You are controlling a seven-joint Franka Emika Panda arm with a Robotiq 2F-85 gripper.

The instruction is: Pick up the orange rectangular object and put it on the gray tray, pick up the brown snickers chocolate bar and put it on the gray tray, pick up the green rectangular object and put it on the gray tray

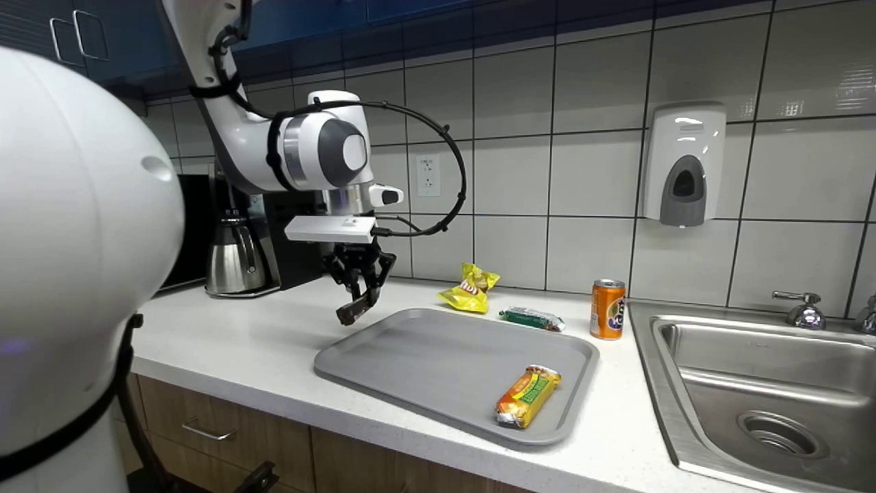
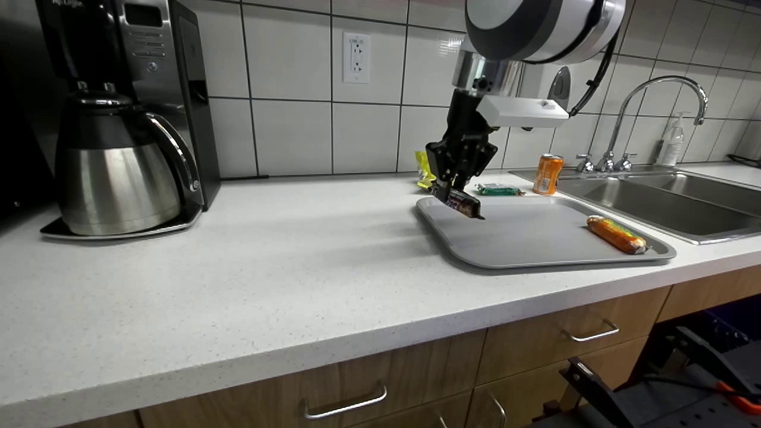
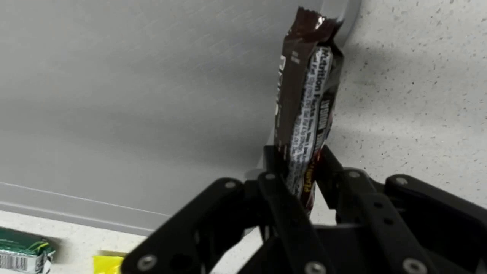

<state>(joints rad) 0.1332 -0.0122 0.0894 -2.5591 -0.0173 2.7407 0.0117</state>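
Grasping brown bar (image 3: 309, 102) in end effector (image 3: 299, 165); orange packet (image 1: 528, 397) well apart, on tray (image 1: 438, 359).

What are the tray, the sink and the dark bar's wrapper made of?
The gray tray: probably molded plastic; matte, evenly colored.
The sink: likely stainless steel; silvery, soft reflections.
The dark bar's wrapper: seemingly thin film, plastic or foil unclear; shiny highlight, crimped end.

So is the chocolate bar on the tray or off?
Off: the end effector holds the chocolate bar up, counter showing between it and the tray.
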